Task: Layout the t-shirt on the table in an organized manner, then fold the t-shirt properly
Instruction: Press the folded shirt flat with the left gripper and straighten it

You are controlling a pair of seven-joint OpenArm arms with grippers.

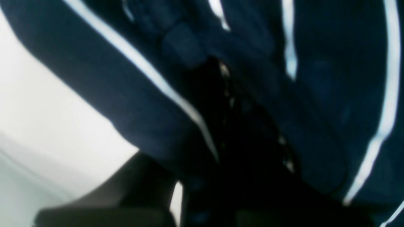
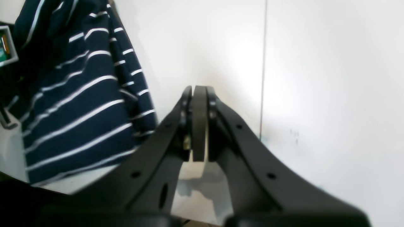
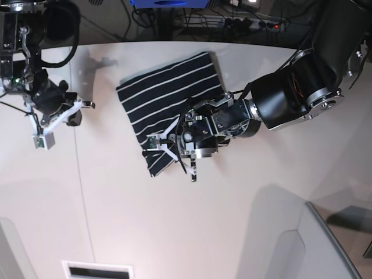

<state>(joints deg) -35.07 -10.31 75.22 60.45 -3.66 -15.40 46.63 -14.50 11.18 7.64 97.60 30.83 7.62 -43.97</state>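
Observation:
The t-shirt [image 3: 168, 96], dark navy with thin white stripes, lies as a folded, slanted rectangle on the far middle of the off-white table [image 3: 203, 221]. My left gripper [image 3: 167, 143] sits at the shirt's near corner, where the cloth bunches. In the left wrist view, blurred striped cloth [image 1: 315, 94] fills the picture and wraps the dark fingers [image 1: 233, 107], so the gripper is shut on it. My right gripper [image 2: 199, 94] is shut with nothing in it and hovers over bare table, with the t-shirt [image 2: 79, 104] off to its left. In the base view the right gripper [image 3: 78, 110] is far left of the shirt.
A thin seam line [image 2: 263, 63] runs across the tabletop. Behind the curved far edge are cables, a power strip [image 3: 256, 24] and a blue box [image 3: 168, 3]. A grey angular object [image 3: 325, 244] sits at the near right, and a slotted vent [image 3: 96, 271] at the bottom edge.

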